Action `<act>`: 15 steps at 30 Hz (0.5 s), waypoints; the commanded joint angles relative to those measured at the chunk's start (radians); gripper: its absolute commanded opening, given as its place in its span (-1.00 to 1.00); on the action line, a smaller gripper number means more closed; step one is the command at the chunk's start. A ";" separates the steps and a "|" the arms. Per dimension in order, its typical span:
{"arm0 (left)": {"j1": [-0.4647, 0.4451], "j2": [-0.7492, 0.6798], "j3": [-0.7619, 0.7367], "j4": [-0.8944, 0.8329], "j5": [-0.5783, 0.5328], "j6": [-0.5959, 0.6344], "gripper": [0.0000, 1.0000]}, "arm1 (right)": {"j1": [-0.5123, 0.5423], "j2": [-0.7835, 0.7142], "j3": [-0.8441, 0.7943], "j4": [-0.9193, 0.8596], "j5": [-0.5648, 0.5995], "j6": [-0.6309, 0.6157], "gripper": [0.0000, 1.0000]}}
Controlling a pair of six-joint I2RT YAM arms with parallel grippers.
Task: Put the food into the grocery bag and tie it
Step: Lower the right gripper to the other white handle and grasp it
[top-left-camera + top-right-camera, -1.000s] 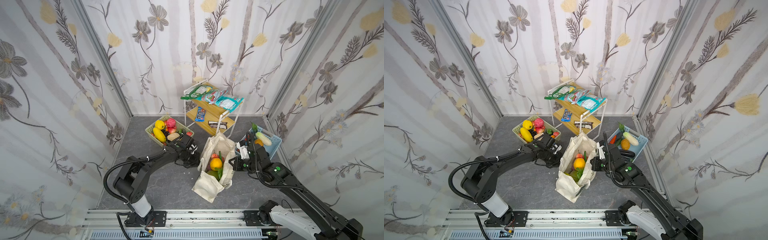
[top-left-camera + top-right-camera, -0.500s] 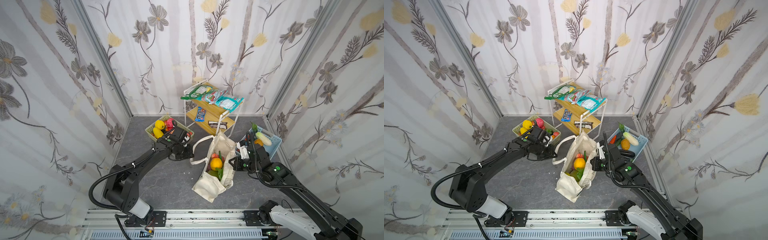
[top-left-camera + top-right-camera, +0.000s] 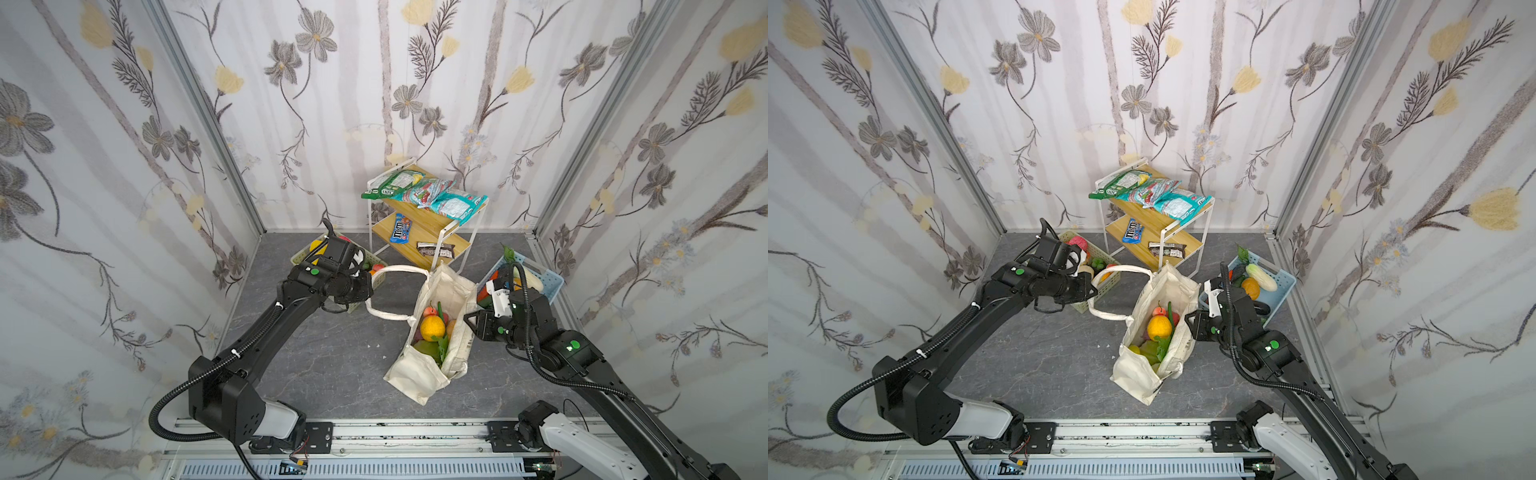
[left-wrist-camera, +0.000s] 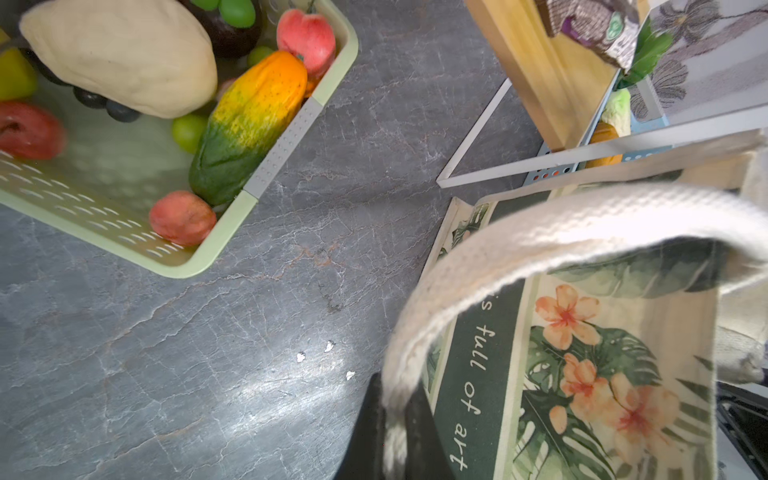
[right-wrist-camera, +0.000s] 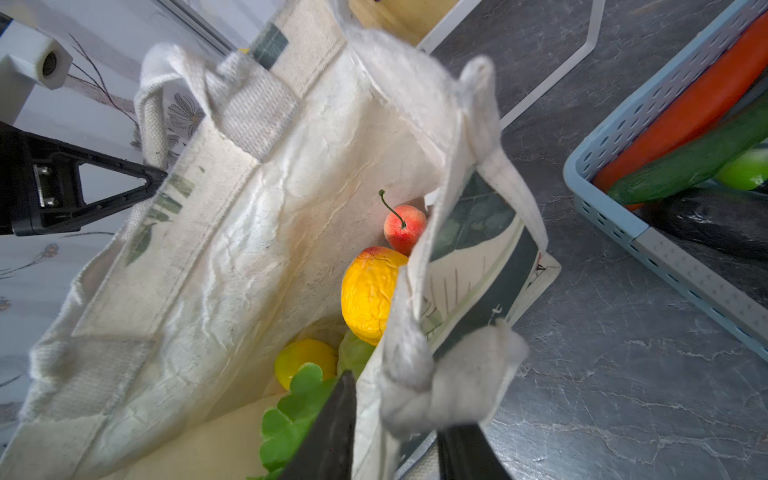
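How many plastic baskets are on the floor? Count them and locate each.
2. In both top views, the pale green basket sits left of the grocery bag; the light blue basket sits right of it. Nothing suggests a hidden third.

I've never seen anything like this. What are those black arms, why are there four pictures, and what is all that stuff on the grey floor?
These are two robot arms, each ending in a two-fingered gripper. Two pictures look down from two cameras above; the other two come from cameras on the arms' wrists. On the grey surface stand a cloth grocery bag with toy fruit inside, a green basket and a blue basket of more toy food, and a small shelf with snack packets. The left gripper is shut on the bag's handle. The right gripper has its jaws apart, one inside the bag, one outside.
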 commanded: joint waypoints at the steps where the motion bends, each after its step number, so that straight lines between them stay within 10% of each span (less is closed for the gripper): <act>1: 0.005 -0.010 0.022 -0.020 -0.012 0.021 -1.00 | -0.025 -0.033 0.022 -0.058 0.018 -0.022 -0.27; 15: 0.016 -0.004 0.050 -0.023 -0.009 0.028 -1.00 | -0.171 -0.144 -0.041 -0.187 0.010 -0.031 -0.01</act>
